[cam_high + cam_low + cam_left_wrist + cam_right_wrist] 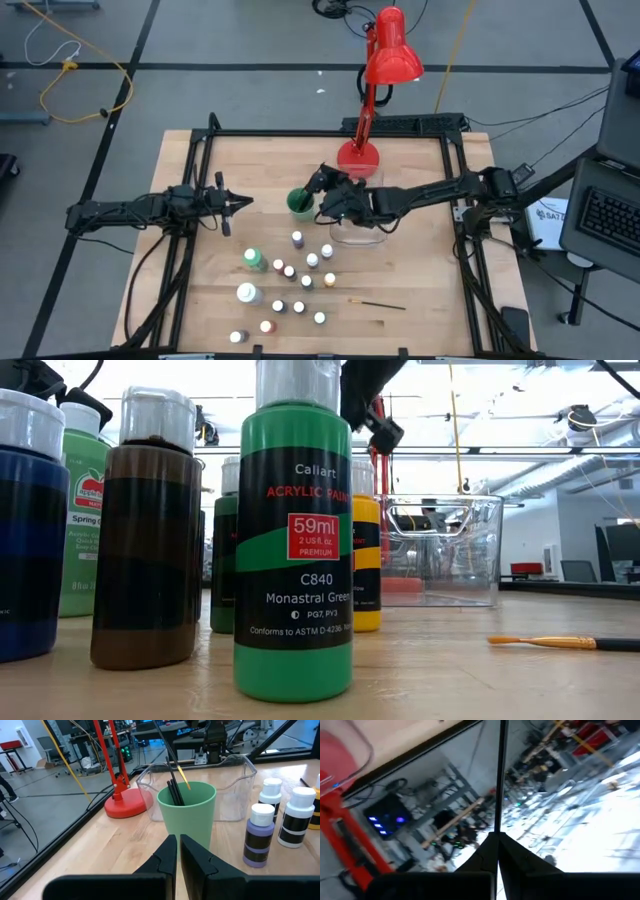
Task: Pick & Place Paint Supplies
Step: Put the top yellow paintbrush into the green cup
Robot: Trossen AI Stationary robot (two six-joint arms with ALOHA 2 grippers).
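Pinching a thin brush between closed fingers, the right gripper hovers just beside the green cup. Left gripper, closed and empty, waits farther off; paint bottles stand below both.

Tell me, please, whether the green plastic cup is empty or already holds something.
Not empty: the green plastic cup stands upright with thin dark-handled brushes leaning inside it.

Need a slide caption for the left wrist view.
Left gripper, jaws shut, faces the green cup holding brushes, beside paint bottles.
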